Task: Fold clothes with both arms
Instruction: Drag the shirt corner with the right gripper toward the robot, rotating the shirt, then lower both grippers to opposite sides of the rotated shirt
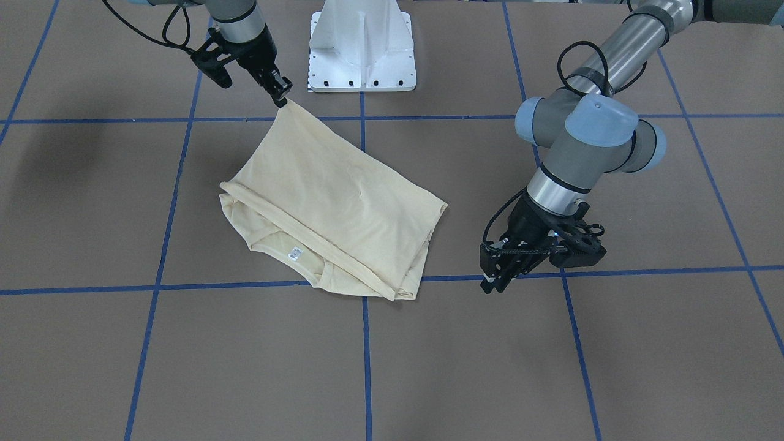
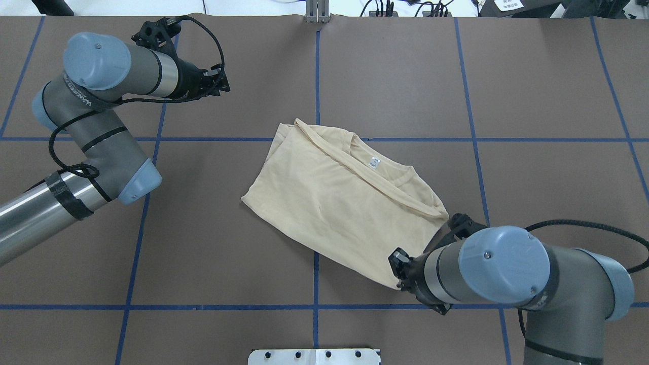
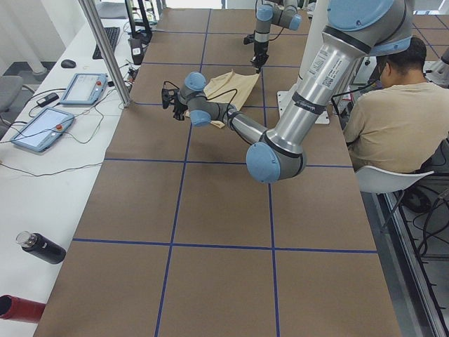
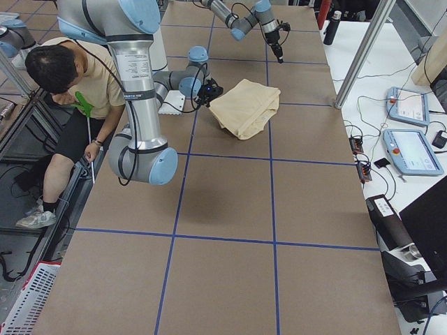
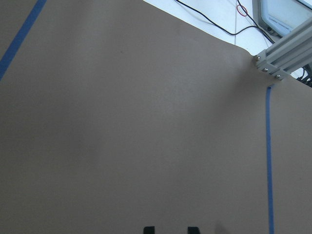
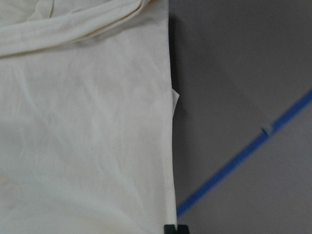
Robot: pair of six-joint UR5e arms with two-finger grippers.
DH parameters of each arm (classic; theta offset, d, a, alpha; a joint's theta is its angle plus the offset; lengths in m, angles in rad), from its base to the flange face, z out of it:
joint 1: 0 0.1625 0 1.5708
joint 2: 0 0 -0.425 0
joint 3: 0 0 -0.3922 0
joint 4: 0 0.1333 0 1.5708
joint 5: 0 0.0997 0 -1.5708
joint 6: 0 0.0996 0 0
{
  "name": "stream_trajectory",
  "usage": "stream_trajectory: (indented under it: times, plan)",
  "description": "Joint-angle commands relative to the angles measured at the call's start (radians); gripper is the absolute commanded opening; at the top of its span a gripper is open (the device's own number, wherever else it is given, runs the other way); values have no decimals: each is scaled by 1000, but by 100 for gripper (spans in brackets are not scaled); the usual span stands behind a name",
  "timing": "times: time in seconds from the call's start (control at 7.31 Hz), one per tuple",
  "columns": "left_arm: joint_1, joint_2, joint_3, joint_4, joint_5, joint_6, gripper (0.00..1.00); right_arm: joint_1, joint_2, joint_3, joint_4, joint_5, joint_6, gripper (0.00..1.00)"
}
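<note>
The pale cream-yellow T-shirt lies folded in the middle of the table, with the print hidden and the small white neck label showing. It also shows in the overhead view. My right gripper is shut on one corner of the shirt and holds it lifted off the table. The right wrist view shows its closed fingertips at the cloth's edge. My left gripper hangs open and empty above bare table, apart from the shirt. In the left wrist view its tips stand apart.
The white pedestal base stands at the robot's side of the table. Blue tape lines cross the brown table. An aluminium post rises at the far edge. A seated person is beside the robot, and teach pendants lie on the side desk.
</note>
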Motion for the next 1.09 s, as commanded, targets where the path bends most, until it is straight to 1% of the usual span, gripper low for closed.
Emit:
stream_trajectory:
  times: [0.0,0.14,0.41,0.55,0.68,0.82,0.96]
  plan:
    - [15,12,-92,7,-57,-66,35,-183,-20,36,-48,-26,124,48]
    - [15,12,-124,8,-80,-91,35,-205,-28,34,-48,-41,131,99]
    - [69,44,-198,11,-77,-162,36,-177,-35,43,-48,-42,131,100]
    - [107,117,-262,11,-71,-181,40,-102,-25,63,-46,-33,129,100]
    - [138,186,-319,11,-68,-181,45,29,-16,65,-42,-16,112,100]
    - [176,210,-321,14,-27,-181,54,119,7,53,-40,-9,76,100]
    - [260,207,-319,109,84,-183,55,214,42,43,-40,-14,30,100]
